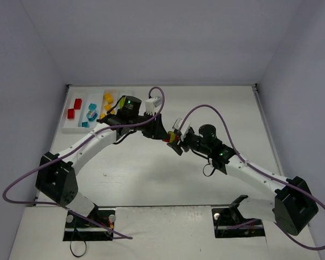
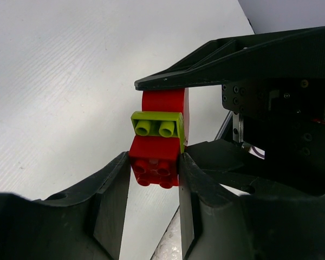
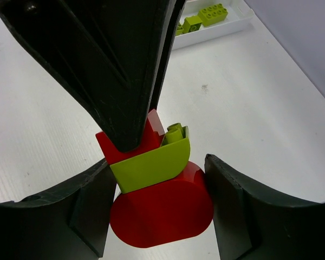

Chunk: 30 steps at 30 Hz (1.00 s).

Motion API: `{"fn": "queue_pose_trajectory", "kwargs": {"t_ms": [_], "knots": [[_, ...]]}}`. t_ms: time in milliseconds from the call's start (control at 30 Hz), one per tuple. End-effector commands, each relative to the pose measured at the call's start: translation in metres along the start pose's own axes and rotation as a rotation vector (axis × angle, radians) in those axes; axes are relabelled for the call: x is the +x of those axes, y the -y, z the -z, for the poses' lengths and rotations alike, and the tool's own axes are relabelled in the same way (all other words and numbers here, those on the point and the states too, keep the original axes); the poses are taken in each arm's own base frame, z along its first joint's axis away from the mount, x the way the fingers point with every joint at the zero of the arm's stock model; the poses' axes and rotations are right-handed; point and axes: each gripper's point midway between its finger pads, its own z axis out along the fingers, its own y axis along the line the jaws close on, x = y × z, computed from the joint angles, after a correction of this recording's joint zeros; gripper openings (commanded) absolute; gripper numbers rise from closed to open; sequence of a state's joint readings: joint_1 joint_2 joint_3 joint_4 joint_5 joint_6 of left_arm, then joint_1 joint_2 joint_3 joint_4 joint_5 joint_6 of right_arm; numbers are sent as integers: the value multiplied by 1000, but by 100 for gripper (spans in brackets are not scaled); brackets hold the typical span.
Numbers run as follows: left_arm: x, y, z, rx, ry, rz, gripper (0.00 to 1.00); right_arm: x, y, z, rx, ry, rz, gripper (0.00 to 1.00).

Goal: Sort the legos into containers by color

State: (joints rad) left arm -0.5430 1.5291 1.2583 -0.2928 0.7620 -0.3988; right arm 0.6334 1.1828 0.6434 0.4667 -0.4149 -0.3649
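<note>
A clump of legos hangs above the table's middle, held between both grippers. It is a red square brick, a lime green brick and a red rounded brick joined together. My left gripper is shut on the red square brick. My right gripper is closed on the red rounded brick, its fingers on either side. In the top view the left gripper and the right gripper meet tip to tip.
The white tray lies at the far left, holding red bricks, cyan bricks and yellow bricks. My left arm covers its right end. Lime bricks lie in the tray's end compartment.
</note>
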Motion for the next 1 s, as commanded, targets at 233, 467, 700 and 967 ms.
{"fn": "queue_pose_trajectory", "kwargs": {"t_ms": [233, 467, 700, 967], "knots": [[-27, 8, 35, -6, 73, -87, 0, -2, 32, 7, 149, -11, 24, 0], [-29, 7, 40, -5, 79, -89, 0, 2, 32, 4, 149, -15, 11, 0], [-30, 2, 40, -25, 85, -82, 0, 11, 30, -3, 134, -34, -13, 0], [-39, -9, 53, -74, 130, -82, 0, 54, 18, -27, 75, -173, -123, 0]]}}
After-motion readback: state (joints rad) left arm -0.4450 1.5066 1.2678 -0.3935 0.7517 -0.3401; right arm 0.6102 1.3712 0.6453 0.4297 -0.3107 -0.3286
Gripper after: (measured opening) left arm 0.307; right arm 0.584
